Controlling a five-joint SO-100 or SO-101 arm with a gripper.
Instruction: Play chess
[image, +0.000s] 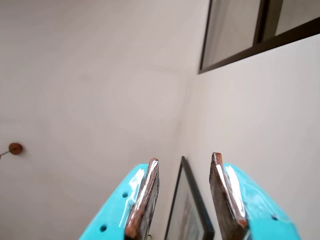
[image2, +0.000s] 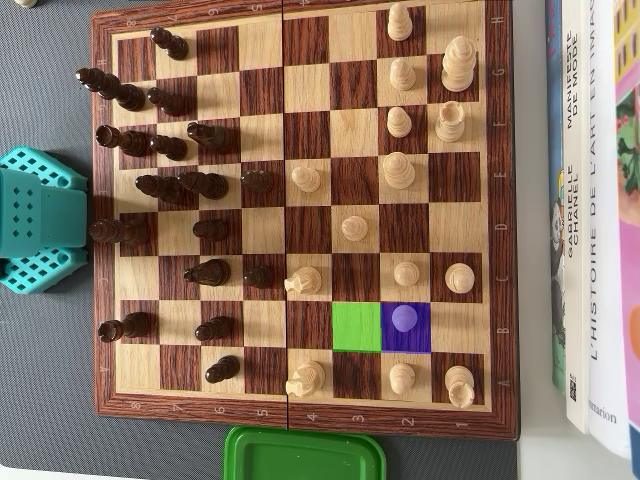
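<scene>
In the overhead view a wooden chessboard (image2: 300, 418) lies flat, with dark pieces (image2: 190, 185) on its left half and light pieces (image2: 400, 170) on its right half. One square is tinted green (image2: 357, 327). The square to its right is tinted purple (image2: 420, 340) and holds a pawn (image2: 404, 318). A teal part of the arm (image2: 40, 220) sits just left of the board. In the wrist view my gripper (image: 185, 158) points up at a room corner, away from the board. Its teal fingers (image: 145, 200) stand open with nothing between them.
A green plastic lid (image2: 305, 455) lies against the board's near edge. Books (image2: 590, 200) are stacked along the right side. The wrist view shows white walls, a dark window frame (image: 255, 42), a framed picture (image: 192, 200) and a small brown knob (image: 15, 148).
</scene>
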